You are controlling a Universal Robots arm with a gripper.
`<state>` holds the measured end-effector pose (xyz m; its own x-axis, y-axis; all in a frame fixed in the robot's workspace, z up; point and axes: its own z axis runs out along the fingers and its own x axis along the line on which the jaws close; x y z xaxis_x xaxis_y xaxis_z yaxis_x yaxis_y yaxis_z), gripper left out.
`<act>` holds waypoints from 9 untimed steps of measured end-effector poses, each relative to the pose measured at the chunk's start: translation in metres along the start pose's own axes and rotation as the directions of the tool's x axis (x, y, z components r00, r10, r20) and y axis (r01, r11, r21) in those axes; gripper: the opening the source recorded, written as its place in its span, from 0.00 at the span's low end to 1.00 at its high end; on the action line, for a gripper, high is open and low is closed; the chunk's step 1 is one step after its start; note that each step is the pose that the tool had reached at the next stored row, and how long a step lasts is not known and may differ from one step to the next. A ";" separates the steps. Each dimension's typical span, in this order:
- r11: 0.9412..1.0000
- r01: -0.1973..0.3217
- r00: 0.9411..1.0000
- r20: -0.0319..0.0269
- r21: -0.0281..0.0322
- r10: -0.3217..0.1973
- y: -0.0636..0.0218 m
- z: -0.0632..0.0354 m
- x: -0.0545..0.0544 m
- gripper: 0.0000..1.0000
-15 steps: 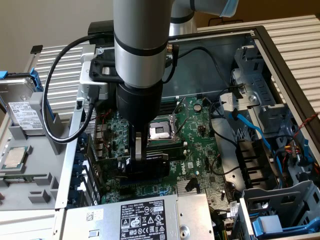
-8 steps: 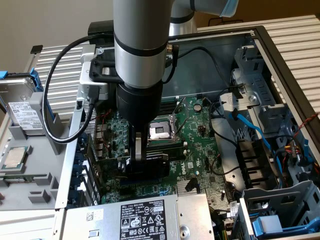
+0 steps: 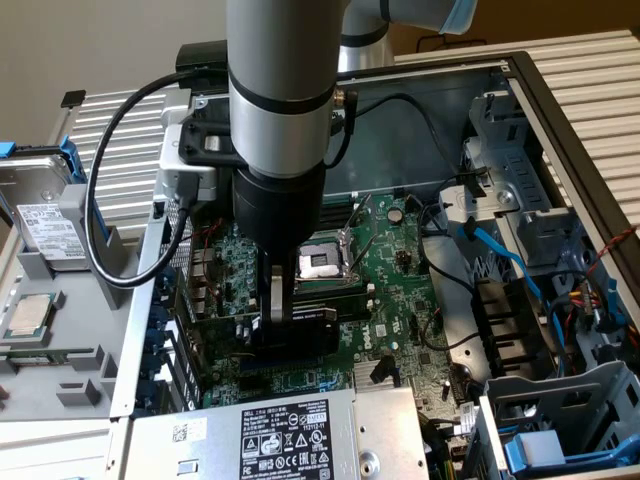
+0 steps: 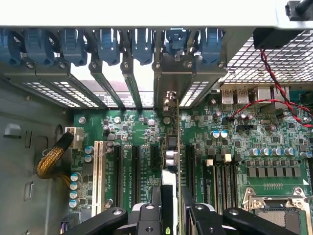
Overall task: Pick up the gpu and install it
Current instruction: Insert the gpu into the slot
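The gpu (image 4: pixel 171 147) is held edge-on by the closed fingers (image 4: pixel 168 215) over the motherboard (image 4: pixel 234 147); seating demands slot alignment.

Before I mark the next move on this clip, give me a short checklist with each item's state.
1. Hand closed on the gpu: ok.
2. Card upright, edge-on between the fingers: ok.
3. Card lined up with an expansion slot on the motherboard: ok, as far as the wrist view shows.
4. Card's end bracket at the rear slot opening: ok.
5. Card fully seated: cannot tell.
6. Black cable clear of the slot: ok.
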<state>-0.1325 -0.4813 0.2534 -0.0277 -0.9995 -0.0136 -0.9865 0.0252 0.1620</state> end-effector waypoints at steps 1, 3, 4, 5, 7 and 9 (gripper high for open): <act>1.000 0.000 1.000 0.000 0.000 0.000 0.0000 0.0000 0.000 0.26; 1.000 0.000 1.000 0.000 0.000 0.000 0.0000 0.0000 0.000 0.26; 1.000 0.000 1.000 0.000 0.000 0.000 0.0000 0.0000 0.000 0.26; 1.000 0.000 1.000 0.000 0.000 0.000 0.0000 0.0001 0.000 0.26; 1.000 0.000 1.000 0.000 0.000 0.000 -0.0001 0.0003 0.000 0.26; 1.000 0.000 1.000 0.001 0.001 0.000 -0.0003 0.0012 0.000 0.26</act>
<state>-0.1324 -0.4812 0.2523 -0.0277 -0.9995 -0.0145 -0.9866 0.0250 0.1614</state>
